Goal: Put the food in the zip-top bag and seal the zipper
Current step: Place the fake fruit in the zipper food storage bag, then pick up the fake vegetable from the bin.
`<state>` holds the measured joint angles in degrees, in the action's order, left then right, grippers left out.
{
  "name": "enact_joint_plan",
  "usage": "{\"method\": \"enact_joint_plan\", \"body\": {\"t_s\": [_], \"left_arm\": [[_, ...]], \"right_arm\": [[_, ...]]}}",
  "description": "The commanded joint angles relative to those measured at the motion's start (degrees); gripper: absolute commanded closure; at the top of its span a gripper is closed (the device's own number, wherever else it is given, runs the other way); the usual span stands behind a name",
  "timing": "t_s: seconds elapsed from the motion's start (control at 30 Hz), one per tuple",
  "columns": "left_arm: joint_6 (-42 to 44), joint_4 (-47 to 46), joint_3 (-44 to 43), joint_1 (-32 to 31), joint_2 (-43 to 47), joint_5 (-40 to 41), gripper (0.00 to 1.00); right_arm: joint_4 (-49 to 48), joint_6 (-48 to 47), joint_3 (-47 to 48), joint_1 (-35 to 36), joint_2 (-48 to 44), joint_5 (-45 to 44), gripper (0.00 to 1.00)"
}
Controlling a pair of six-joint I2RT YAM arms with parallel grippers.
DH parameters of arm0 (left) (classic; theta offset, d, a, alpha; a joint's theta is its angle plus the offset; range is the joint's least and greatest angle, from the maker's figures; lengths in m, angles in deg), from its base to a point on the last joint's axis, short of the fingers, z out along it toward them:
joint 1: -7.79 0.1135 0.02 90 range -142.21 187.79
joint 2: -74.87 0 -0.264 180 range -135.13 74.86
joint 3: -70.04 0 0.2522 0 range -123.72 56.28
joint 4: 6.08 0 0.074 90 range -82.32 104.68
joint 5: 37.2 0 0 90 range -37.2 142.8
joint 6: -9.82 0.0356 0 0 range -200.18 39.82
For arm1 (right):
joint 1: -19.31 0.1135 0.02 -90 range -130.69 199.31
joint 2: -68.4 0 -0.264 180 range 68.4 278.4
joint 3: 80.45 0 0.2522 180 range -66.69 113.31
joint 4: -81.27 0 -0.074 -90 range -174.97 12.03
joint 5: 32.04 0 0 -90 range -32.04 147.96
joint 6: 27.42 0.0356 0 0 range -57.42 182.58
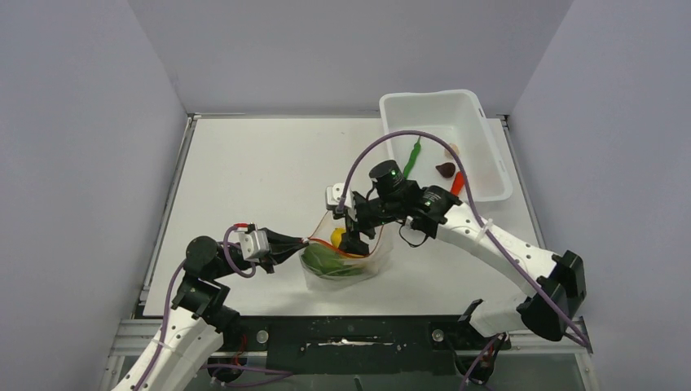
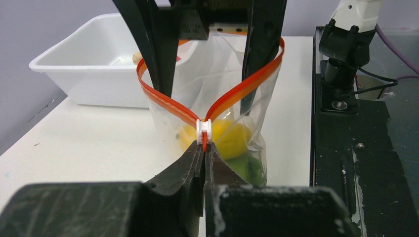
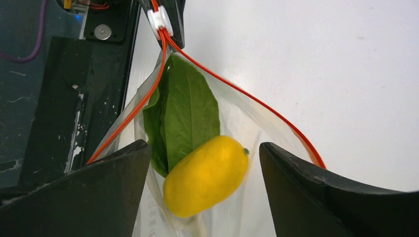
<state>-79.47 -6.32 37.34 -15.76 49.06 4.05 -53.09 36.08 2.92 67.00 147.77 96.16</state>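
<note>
Nearest, the left gripper (image 2: 204, 149): black fingers pressed together, clamped on the near end of the zipper (image 2: 168, 101) just under its white slider (image 2: 203, 129). From that slider the red-orange strip parts into a wide V, so the mouth stands open.

Item, the right gripper (image 3: 205, 163): jaws well apart, both fingers lowered into the open mouth, gripping nothing.

Item, the yellow lump (image 3: 205, 175): inside the zip-top bag (image 2: 254, 118), between the spread fingers, touching neither.

Item, the green leaf (image 3: 190, 111): inside the same bag, beside and beneath the lump.

The bag sits on the table (image 1: 244, 179) near its front edge, between the two arms.

Item, the white tub (image 1: 481, 122): far right corner, well apart from the bag. It holds the thin green pepper (image 1: 412, 159), beige piece (image 1: 451, 150), maroon piece (image 1: 445, 169) and orange-red cone (image 1: 457, 183).

Left arm: folded low, forearm level, reaching rightward to the bag.

Right arm: stretched leftward across the table, wrist bent down over the bag, with a purple cable (image 1: 367, 155) arching above.
</note>
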Motion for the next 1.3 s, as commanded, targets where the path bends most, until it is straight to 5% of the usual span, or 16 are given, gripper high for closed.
{"method": "enact_joint_plan", "body": {"t_s": [0.0,0.23,0.5,0.87,1.27], "left_arm": [[0.6,-3.5,-0.3,-0.3,0.3,-0.9,1.00],[0.9,-3.0,-0.3,-0.3,0.2,-0.3,1.00],[1.4,-1.6,-0.6,-0.3,-0.1,1.1,1.00],[2.1,-1.0,-0.7,-0.3,0.0,2.5,1.00],[2.0,-1.6,-0.7,-0.3,-0.5,2.1,1.00]], "right_arm": [[-4.5,2.4,2.0,0.3,-6.6,-4.3,0.16],[-10.2,6.5,-0.2,0.0,-12.3,-13.2,0.02],[-18.5,14.1,-2.2,-2.1,-16.4,-25.9,0.02],[-16.5,21.5,1.8,-12.6,-9.7,-40.3,0.01],[-17.7,21.6,3.3,-28.4,-0.1,-50.5,0.52]]}}
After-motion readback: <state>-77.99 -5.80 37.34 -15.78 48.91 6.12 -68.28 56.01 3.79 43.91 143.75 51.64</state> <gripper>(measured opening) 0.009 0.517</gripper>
